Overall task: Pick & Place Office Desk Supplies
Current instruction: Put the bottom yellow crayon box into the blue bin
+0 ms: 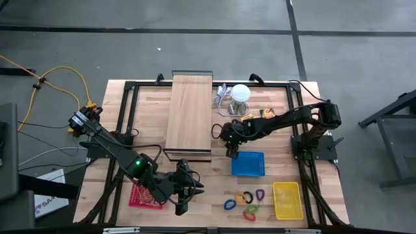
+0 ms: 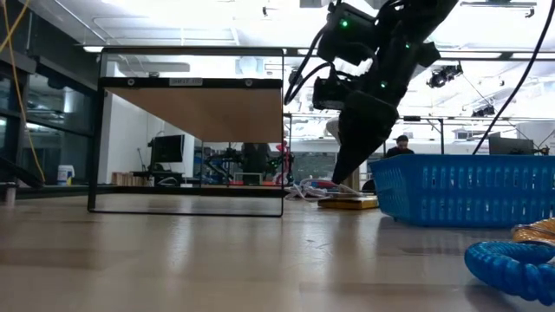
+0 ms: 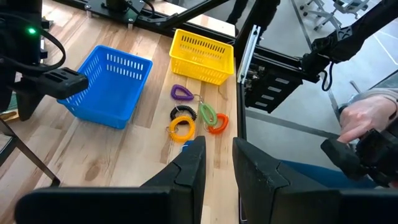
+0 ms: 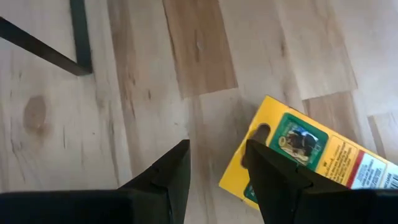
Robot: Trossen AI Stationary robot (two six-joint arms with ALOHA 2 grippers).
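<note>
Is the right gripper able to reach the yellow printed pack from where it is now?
Probably yes. The right gripper hangs open just beside the yellow printed pack, which lies flat on the bare table, and nothing stands between them.

Pale wooden board [image 1: 190,112] on black frame; clear jar with a white lid, possibly cabled, just beside it on bench [image 1: 149,120].
</note>
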